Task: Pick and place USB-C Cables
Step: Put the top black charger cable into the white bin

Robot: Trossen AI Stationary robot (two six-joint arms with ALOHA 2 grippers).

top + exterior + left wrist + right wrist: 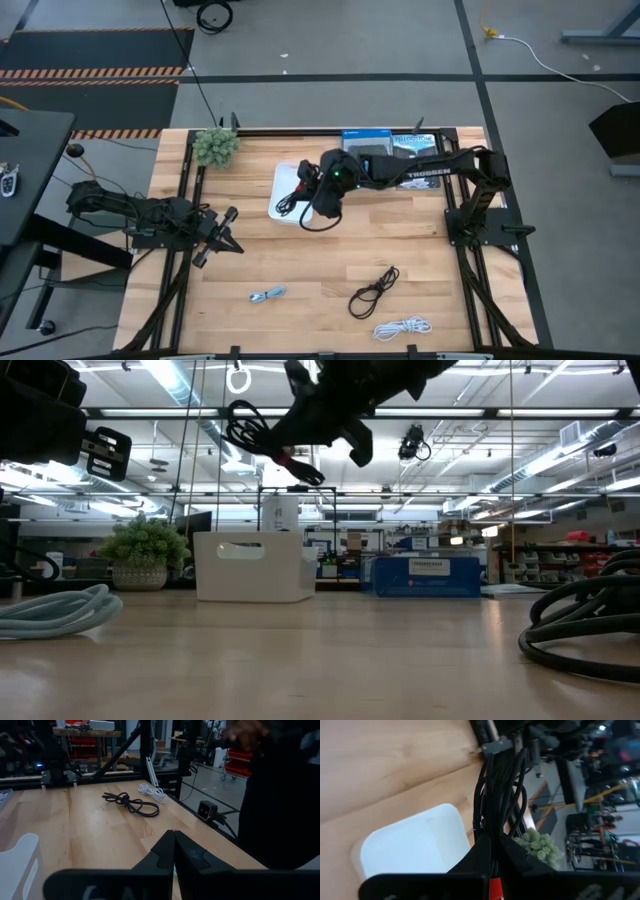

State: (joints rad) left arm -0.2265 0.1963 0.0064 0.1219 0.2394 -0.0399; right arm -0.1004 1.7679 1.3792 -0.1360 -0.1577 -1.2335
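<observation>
My right gripper (pixel 312 196) hangs high over the white bin (pixel 284 178), shut on the black cable with red ends (pixel 500 785). In the low view the bundle (pixel 245 425) shows well above the bin (pixel 255 565). On the near half of the table lie the pale blue cable (pixel 267 295), the black cable (pixel 373 290) and the white cable (pixel 403 327). My left gripper (pixel 220 240) waits shut near the table's left edge, touching nothing; its wrist view shows the black cable (pixel 132 802) and the white cable (pixel 152 791) ahead. My right gripper pinches the black cable with red ends between its two fingers, gripping several strands of the coiled bundle (pixel 492 832). The fingers slant down from the table's right side. The bundle is lifted clear above the bin, its loops reaching out past the fingertips, and a red end (pixel 300 465) dangles below.
A small potted plant (pixel 215 146) stands at the far left corner beside the bin. Blue boxes (pixel 390 143) sit along the far edge under the right arm. A person in dark clothing (pixel 280 795) stands past the table's edge in the left wrist view.
</observation>
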